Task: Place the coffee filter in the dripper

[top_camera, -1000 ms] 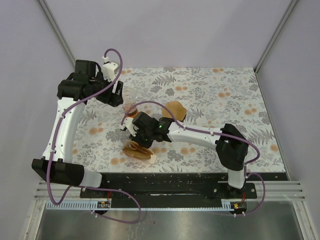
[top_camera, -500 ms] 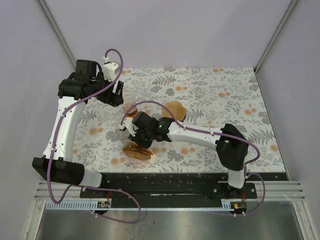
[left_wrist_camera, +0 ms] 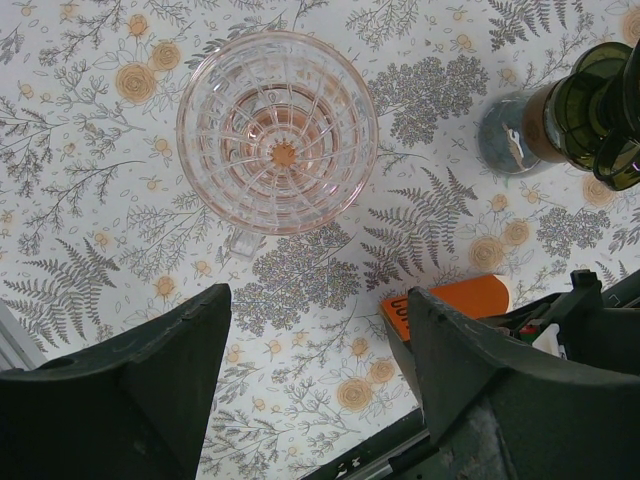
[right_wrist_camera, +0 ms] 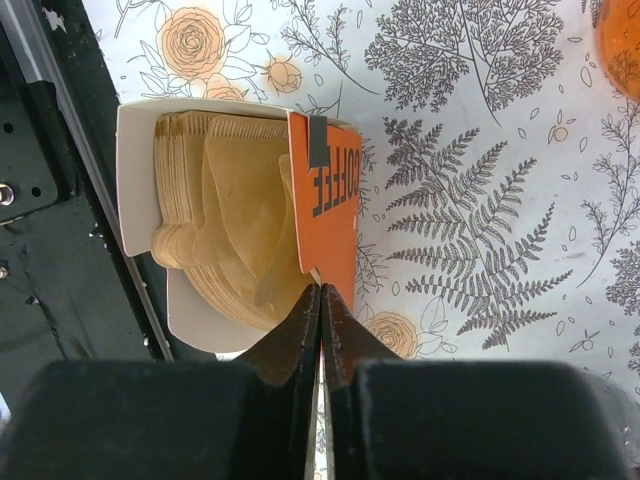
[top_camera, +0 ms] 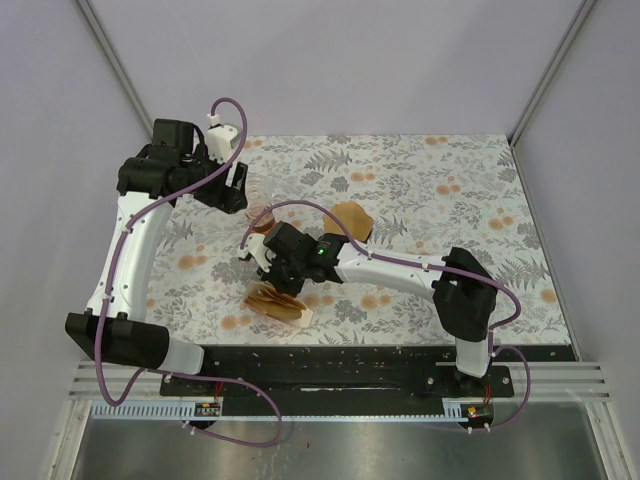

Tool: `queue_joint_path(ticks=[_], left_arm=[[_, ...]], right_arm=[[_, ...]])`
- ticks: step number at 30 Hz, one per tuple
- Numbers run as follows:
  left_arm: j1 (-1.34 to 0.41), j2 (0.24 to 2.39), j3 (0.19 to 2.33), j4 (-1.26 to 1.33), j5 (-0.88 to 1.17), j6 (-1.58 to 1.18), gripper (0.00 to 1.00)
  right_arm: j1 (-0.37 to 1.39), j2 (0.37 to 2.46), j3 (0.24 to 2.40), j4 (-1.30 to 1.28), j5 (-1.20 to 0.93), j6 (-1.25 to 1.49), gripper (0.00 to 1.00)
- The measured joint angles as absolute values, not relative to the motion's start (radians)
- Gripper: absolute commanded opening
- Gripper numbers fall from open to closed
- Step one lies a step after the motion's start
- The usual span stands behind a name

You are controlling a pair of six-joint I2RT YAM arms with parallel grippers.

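One dripper (left_wrist_camera: 585, 110), one filter stack (right_wrist_camera: 230, 230)

I operate inside a lab test cell: plain lilac wall panels (top_camera: 330, 60) and aluminium posts (top_camera: 113, 62) fill the upper frame, a floral-print table (top_camera: 450, 200) at centre, a black mounting rail (top_camera: 340, 362) along the bottom

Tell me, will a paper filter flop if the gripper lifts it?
Probably floppy: the top paper filter looks thin and already curls. Likely very light, and packed tight in the white box, so neighbours may drag along.
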State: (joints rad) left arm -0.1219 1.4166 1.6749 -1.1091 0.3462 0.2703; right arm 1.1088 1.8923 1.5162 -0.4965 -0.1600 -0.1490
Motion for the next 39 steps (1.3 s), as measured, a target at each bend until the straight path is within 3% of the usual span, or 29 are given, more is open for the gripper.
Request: queue_joint_path(ticks=[31, 39], left_arm=[[-0.122, 1.417, 1.676, -1.111, 0.351, 0.273, 0.75], [-0.122, 1.449, 1.812, -1.156, 0.357, 0.274, 0.81]], right_arm=[[1.110, 1.737, 1.541, -0.640, -0.187, -0.126, 0.00], [1.111, 1.649, 1.658, -0.702, -0.178, -0.041, 0.00]])
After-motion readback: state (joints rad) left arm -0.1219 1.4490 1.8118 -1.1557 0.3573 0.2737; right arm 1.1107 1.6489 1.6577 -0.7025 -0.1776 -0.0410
